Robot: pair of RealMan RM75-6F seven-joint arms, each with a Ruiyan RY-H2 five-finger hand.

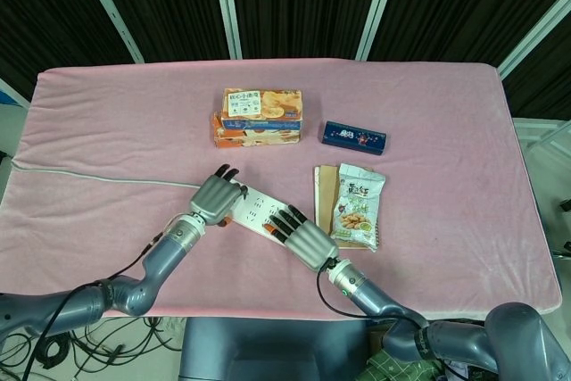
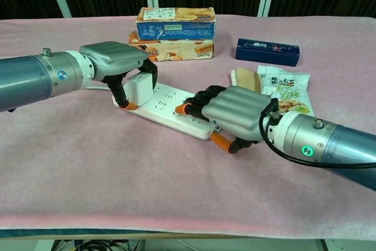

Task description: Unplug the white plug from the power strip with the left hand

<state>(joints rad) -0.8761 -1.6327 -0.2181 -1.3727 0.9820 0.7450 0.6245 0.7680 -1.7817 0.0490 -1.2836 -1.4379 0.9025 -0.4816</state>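
Note:
A white power strip (image 2: 170, 107) (image 1: 257, 212) lies slantwise on the pink cloth. At its left end stands the white plug (image 2: 140, 87), its base against the strip's top. My left hand (image 2: 115, 60) (image 1: 217, 195) reaches over the plug from the left and pinches it between the thumb on the near side and the fingers on the far side. In the head view the plug is hidden under that hand. My right hand (image 2: 233, 111) (image 1: 302, 238) lies curled over the strip's right end and holds it down, thumb at the near edge.
Two stacked biscuit boxes (image 2: 175, 31) (image 1: 259, 117) stand behind the strip. A dark blue box (image 2: 267, 51) and a snack bag (image 2: 285, 94) on a brown booklet lie to the right. A grey cable (image 1: 98, 178) runs left from the strip to the table edge.

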